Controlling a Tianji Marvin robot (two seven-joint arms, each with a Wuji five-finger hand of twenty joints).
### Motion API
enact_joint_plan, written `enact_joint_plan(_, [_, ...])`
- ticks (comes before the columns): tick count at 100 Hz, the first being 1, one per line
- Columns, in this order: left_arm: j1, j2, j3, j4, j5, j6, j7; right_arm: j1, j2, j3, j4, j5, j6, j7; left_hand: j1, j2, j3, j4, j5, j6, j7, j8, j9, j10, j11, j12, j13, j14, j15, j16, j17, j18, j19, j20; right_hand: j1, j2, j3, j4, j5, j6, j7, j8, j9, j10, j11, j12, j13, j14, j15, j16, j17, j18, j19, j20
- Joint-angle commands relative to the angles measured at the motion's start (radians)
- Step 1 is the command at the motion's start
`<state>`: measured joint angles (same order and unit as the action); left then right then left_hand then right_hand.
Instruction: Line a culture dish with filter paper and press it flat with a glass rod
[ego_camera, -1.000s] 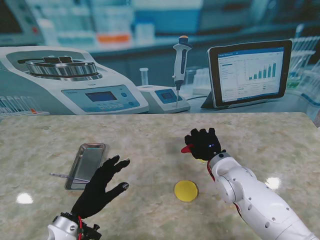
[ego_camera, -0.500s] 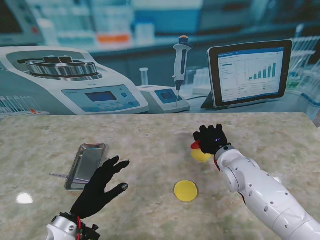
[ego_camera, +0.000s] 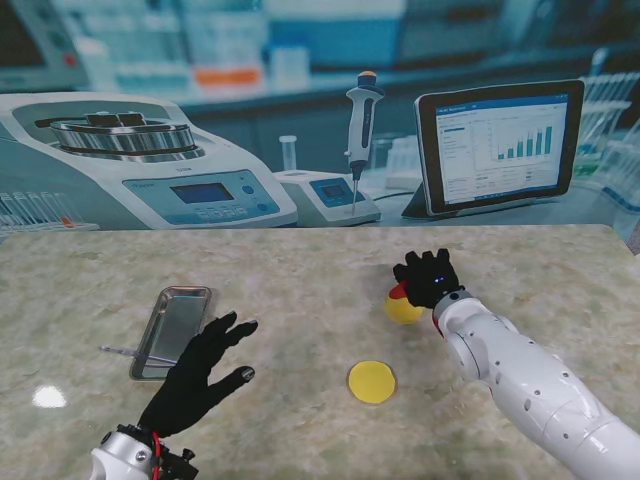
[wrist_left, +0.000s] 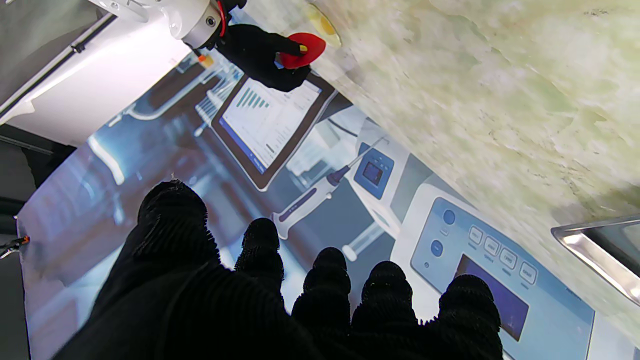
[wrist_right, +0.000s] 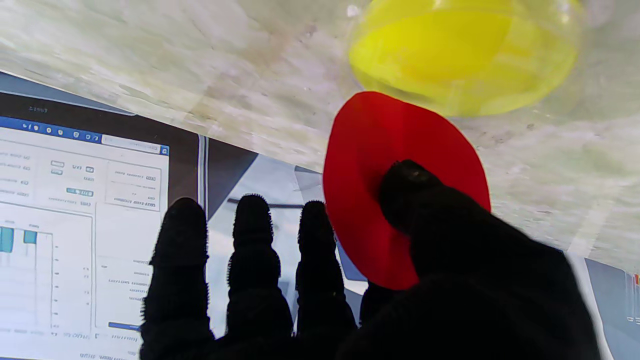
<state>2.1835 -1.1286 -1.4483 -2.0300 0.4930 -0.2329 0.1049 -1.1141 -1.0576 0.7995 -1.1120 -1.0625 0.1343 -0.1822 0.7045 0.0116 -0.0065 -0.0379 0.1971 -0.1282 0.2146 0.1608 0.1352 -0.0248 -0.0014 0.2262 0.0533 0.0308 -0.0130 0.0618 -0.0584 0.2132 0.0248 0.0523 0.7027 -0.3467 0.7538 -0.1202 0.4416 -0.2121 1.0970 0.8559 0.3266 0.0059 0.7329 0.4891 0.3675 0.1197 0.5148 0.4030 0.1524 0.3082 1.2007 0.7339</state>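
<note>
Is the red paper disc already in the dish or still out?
Out: the right hand pinches the red disc just beside the yellow-bottomed dish.

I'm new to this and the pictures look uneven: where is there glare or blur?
Stand view: one white lamp glare on the marble table, otherwise sharp. Left wrist view: glare on the metal tray rim, table streaked. Right wrist view: the yellow dish is soft, the red paper disc sharper.

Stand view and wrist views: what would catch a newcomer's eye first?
The red paper disc pinched in the right robot hand, held just over the yellow-lined dish on the table's right side. Then the loose yellow disc lying nearer to me, mid-table. On the left, the left robot hand is spread open beside the steel tray.
</note>
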Motion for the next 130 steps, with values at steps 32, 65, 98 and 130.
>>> enact_joint_plan(32, [0.010,0.003,-0.004,-0.006,0.006,0.001,-0.009,0.038,-0.014,-0.046,0.051,0.033,0.007,-0.028,0.015,0.011,-0.009,0.026,0.001,-0.026,0.017,0.009,-0.018,-0.010,0.007,0.023,-0.027,-0.022,-0.008,0.011,0.001,-0.018,-0.040,0.020,-0.025,-0.052,0.048,-0.032,0.031,-0.016,0.038,0.008,0.010,-0.013,0.007,0.000,0.036,0.000,0.042,0.019,0.008,0.022,0.043,0.019])
enact_joint_plan(65, [0.011,0.004,-0.005,-0.008,0.009,0.003,-0.012,0.070,-0.023,-0.089,0.095,0.058,0.004,-0.056,0.013,0.013,-0.009,0.026,0.001,-0.025,0.017,0.008,-0.018,-0.013,0.007,0.023,-0.027,-0.023,-0.008,0.010,0.001,-0.018,-0.040,0.020,-0.032,-0.061,0.059,-0.036,0.030,-0.020,0.043,0.009,0.010,-0.012,0.010,0.000,0.037,0.001,0.047,0.020,0.010,0.022,0.047,0.020])
enact_joint_plan(98, [0.012,0.004,-0.004,-0.007,0.013,0.002,-0.011,0.079,-0.022,-0.117,0.110,0.059,-0.008,-0.062,0.013,0.013,-0.009,0.026,-0.009,-0.027,0.011,0.006,-0.018,-0.011,0.006,0.022,-0.027,-0.023,-0.008,0.010,0.001,-0.019,-0.040,0.019,-0.039,-0.082,0.072,-0.038,0.034,-0.072,0.021,0.004,0.005,-0.004,0.004,-0.002,0.034,0.002,0.043,0.018,0.006,0.022,0.044,0.017])
enact_joint_plan(130, [0.015,0.004,-0.004,-0.008,0.012,0.002,-0.010,0.061,-0.008,-0.098,0.067,0.039,-0.013,0.006,0.013,0.012,-0.009,0.026,-0.008,-0.026,0.012,0.006,-0.018,-0.010,0.007,0.022,-0.027,-0.022,-0.008,0.010,0.001,-0.019,-0.040,0.019,-0.148,-0.123,0.101,-0.034,-0.067,-0.026,-0.194,-0.106,-0.057,0.003,-0.023,-0.004,-0.008,0.004,0.023,0.019,-0.024,0.021,0.024,0.018])
